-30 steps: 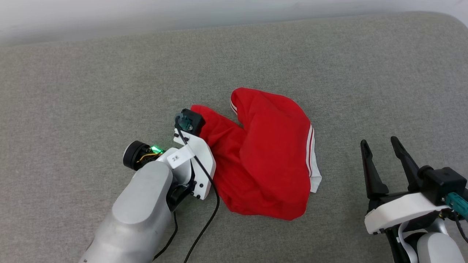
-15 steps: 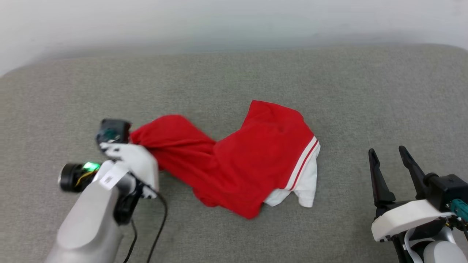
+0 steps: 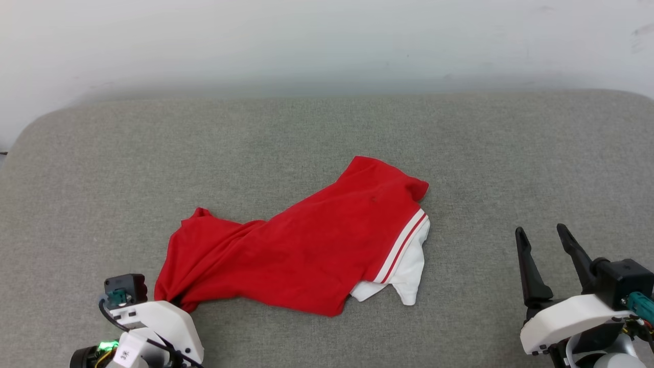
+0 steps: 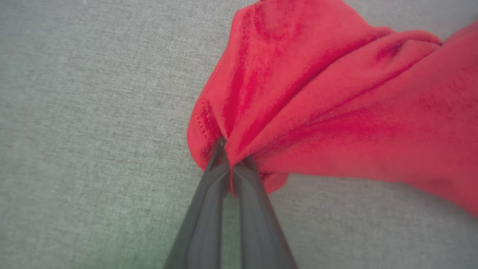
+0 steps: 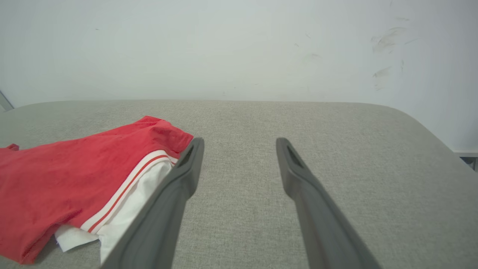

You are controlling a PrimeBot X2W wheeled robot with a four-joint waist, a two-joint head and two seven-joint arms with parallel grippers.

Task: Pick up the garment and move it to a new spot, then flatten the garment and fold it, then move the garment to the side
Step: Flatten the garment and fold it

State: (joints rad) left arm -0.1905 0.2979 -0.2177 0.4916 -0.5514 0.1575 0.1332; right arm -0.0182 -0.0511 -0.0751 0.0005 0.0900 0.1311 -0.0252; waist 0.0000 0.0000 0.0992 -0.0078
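With the left gripper (image 4: pixel 231 158) pinched shut on the shirt (image 3: pixel 306 255) near the front-left corner of the cushion (image 3: pixel 327 133), drag low and slowly so it does not slip; the right gripper (image 3: pixel 540 230) is wide open and empty.

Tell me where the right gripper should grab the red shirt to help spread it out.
Take the white sleeve poking out from under the striped trim at the right end of the red shirt. Come in from the right, low along the grey cushion, jaws open across its loose edge: it lies flat, nearest the right gripper, opposite the corner the left gripper pinches.
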